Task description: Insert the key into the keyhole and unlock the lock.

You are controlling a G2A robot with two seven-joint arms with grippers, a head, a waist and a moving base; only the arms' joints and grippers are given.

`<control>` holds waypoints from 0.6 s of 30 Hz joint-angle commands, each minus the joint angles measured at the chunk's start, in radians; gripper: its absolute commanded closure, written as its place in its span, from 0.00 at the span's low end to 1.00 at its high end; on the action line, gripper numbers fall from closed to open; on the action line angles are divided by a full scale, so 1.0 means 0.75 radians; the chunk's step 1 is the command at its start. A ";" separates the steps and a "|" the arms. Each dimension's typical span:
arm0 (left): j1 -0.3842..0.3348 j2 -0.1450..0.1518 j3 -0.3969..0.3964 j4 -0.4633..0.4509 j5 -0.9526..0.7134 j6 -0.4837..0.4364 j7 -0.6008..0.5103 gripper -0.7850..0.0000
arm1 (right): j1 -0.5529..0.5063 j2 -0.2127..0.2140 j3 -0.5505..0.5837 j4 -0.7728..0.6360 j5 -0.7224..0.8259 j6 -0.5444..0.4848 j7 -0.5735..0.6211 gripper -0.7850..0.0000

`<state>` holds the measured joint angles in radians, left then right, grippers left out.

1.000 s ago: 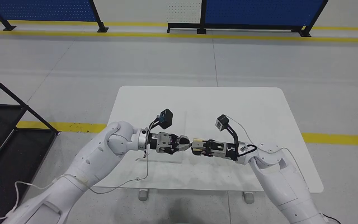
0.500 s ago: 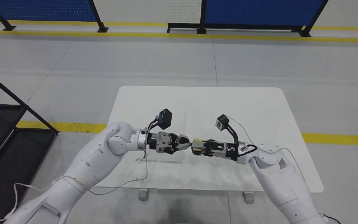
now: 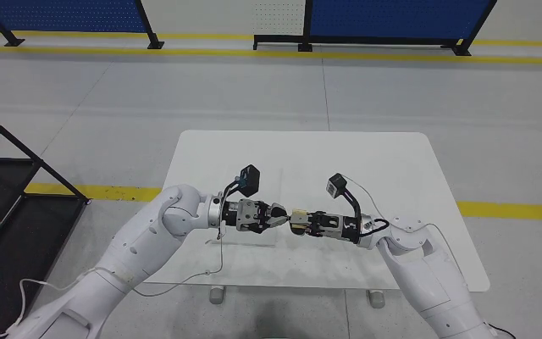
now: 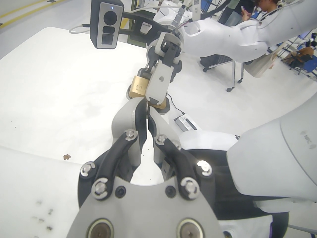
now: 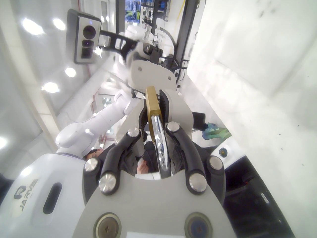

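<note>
padlock (image 5: pixel 151 101), brass with a chrome shackle, sits clamped in the right pincer (image 3: pixel 308 222), shackle toward the wrist, held in the air above the white worktop (image 3: pixel 381 169). left pincer (image 4: pixel 148 108) faces it tip to tip, fingers (image 4: pixel 139 120) pressed shut right at the padlock's bottom end; whatever is between them is too small to tell.

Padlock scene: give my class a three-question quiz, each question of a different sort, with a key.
1. True or false: the padlock lies flat on the table.
2. What holds the padlock? A: a person's hand. B: the right pincer. C: nothing.
3. Fill in: the left pincer has its fingers ____ (open or shut).
Key: 1 false; 2 B; 3 shut.
</note>
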<state>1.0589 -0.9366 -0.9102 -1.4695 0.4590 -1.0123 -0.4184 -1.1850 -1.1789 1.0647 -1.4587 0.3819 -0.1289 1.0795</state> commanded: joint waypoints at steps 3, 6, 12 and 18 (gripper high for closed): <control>0.007 0.000 -0.002 -0.011 0.042 0.000 0.020 1.00 | 0.000 0.000 0.000 0.000 0.000 0.000 0.000 1.00; 0.011 0.000 -0.009 -0.015 0.076 0.000 0.039 1.00 | 0.000 0.000 0.000 0.000 0.000 0.000 0.000 1.00; 0.023 -0.001 -0.018 -0.025 0.121 0.000 0.067 1.00 | 0.000 0.000 0.000 0.000 0.000 0.000 0.000 1.00; 0.036 -0.001 -0.031 -0.041 0.170 0.003 0.089 1.00 | 0.000 0.000 0.000 0.000 0.000 0.000 0.000 1.00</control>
<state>1.0836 -0.9372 -0.9323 -1.4986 0.5816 -1.0116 -0.3544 -1.1850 -1.1789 1.0647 -1.4587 0.3819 -0.1289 1.0795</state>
